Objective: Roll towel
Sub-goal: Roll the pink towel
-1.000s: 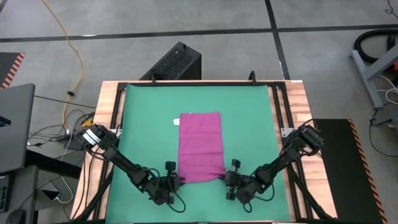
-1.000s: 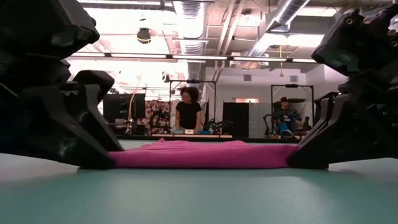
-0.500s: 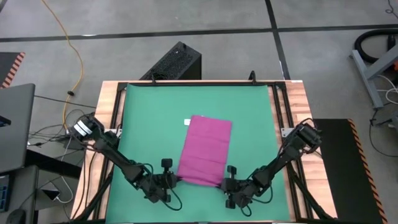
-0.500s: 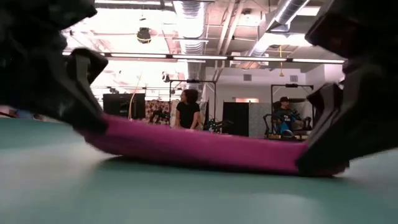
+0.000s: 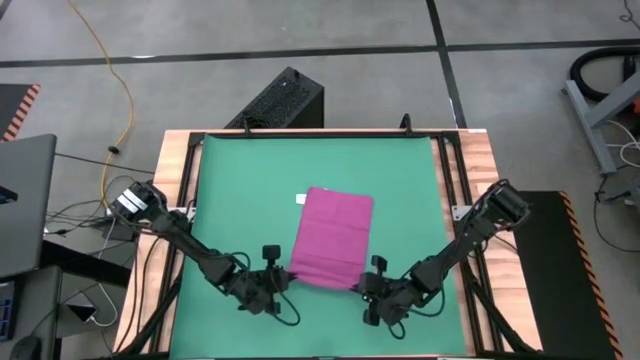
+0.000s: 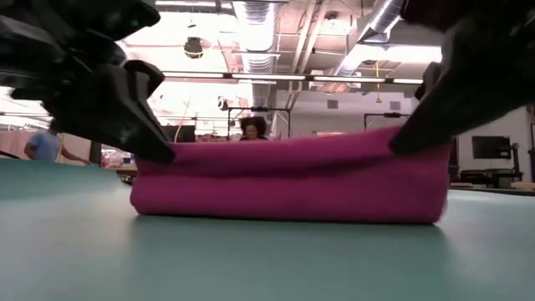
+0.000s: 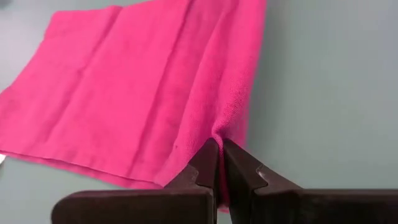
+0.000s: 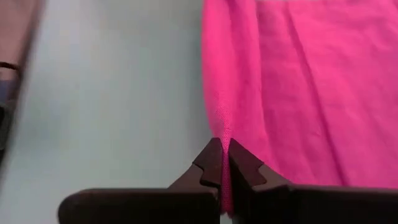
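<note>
Both grippers pinching near corners of towel (image 5: 333, 237), edge lifted & folded over.

Towel lies mid green mat (image 5: 230, 180), slightly skewed, white tag (image 5: 300, 198) at far edge. Left gripper (image 5: 284, 282) clamps near-left corner, right gripper (image 5: 362, 286) clamps near-right corner, fingers closed tight on cloth. Low view: raised edge doubled over lower layer.

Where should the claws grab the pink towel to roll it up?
By the two corners of its near short edge, coming from the robot's side. The towel lies flat and long, and the left claw and right claw already pinch there.
</note>
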`<state>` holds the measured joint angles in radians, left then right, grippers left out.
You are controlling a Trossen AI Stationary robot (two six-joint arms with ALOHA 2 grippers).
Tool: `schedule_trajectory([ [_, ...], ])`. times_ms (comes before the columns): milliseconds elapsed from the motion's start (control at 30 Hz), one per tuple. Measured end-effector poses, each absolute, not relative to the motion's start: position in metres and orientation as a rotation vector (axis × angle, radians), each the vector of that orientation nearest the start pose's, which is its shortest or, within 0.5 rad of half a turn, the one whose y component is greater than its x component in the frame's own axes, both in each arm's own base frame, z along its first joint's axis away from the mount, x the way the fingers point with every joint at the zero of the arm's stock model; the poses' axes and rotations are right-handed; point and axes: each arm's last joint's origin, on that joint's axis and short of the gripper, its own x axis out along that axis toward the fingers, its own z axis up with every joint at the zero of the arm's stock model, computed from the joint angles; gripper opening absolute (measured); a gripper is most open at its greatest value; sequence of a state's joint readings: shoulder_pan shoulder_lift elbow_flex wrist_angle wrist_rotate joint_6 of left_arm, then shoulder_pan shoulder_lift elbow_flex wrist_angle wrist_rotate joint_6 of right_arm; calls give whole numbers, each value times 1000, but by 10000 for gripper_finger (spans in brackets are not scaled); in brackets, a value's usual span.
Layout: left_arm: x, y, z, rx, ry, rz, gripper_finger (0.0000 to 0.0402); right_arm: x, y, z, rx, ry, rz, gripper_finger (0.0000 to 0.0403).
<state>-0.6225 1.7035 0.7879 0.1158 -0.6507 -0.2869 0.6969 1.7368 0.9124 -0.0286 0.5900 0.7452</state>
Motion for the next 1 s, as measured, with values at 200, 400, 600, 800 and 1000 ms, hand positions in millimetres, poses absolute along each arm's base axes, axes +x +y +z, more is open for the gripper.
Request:
schedule_trajectory([
  [200, 272, -161, 142, 181, 651, 102, 0, 270, 194, 142, 214, 732, -209, 26],
  [400, 275, -153, 140, 181, 657, 114, 0, 272, 192, 135, 216, 759, -222, 26],
  [600, 273, -141, 130, 145, 674, 121, 0, 272, 192, 129, 217, 789, -224, 26],
  [800, 270, -134, 123, 120, 653, 123, 0, 272, 192, 130, 223, 788, -222, 26],
  [1000, 266, -130, 118, 121, 673, 137, 11, 272, 191, 129, 232, 792, -227, 26],
])
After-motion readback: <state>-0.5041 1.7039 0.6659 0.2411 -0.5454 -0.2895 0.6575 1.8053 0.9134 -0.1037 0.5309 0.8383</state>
